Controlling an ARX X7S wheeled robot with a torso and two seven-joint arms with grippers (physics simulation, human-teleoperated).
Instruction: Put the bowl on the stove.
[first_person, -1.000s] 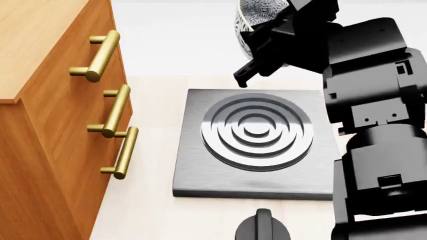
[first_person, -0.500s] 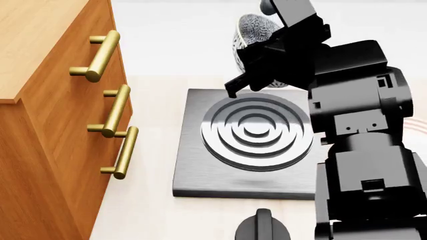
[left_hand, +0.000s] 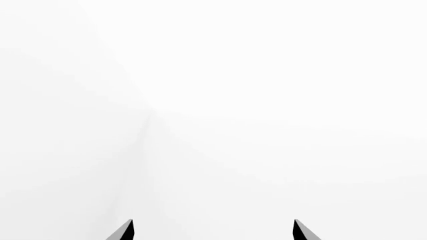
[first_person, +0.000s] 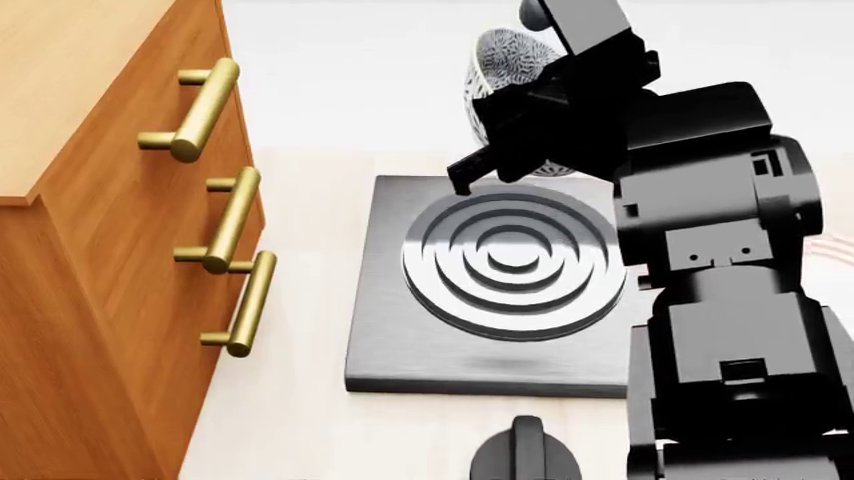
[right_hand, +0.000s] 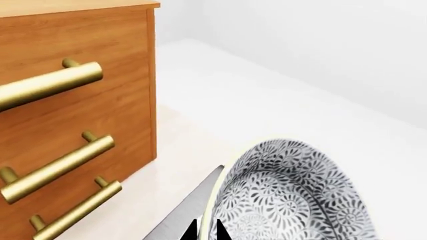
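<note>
The bowl (first_person: 505, 62) is seen in the head view held above the stove's (first_person: 400, 340) far edge, its rim clamped by the right gripper (right_hand: 205, 231), while only the parted fingertips (left_hand: 124, 231) of the left gripper (left_hand: 212, 231) are shown against blank white.

Right arm (first_person: 707, 250): matte blk, blocky segments, glossy edges.

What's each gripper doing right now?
Left gripper: open, holding nothing.
Right gripper: shut on the bowl rim, carrying it above the stove.

wooden drawers (first_person: 94, 250) with brass handles (first_person: 238, 305), black knob (first_person: 525, 455)
</note>
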